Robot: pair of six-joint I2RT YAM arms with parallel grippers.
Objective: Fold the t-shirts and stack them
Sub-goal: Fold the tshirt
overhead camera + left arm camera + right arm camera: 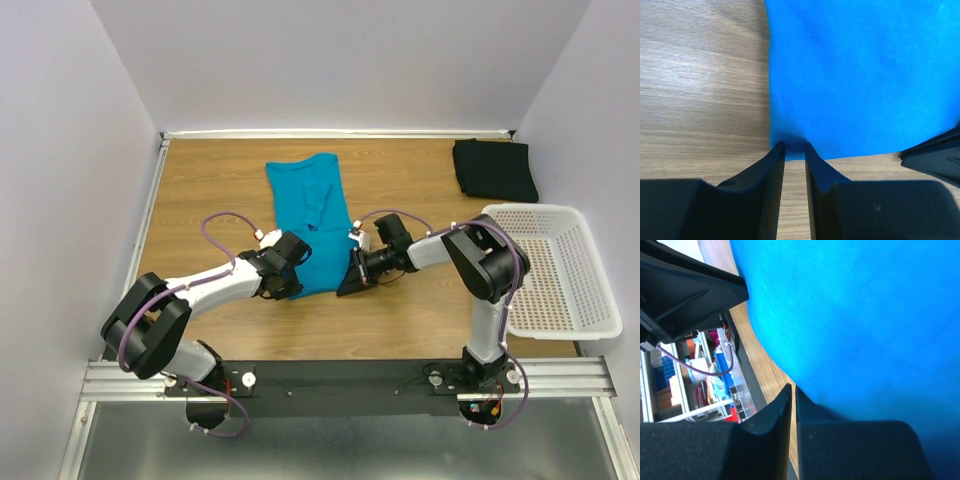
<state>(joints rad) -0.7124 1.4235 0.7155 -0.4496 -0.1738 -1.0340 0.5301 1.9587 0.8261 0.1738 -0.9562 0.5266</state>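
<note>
Blue t-shirt [312, 205] lies flat on the table [200, 190], well left of the basket [530, 209]. Black t-shirt [495, 168] sits in a compact square just behind the basket's far left corner. Left gripper [794, 145] is at the blue shirt's near corner farther from the basket, jaws drawn to a narrow gap with the cloth corner lying flat under the tips; right gripper [791, 388] is at the near corner closer to the basket, jaws almost touching, the hem edge caught at the tips.
</note>
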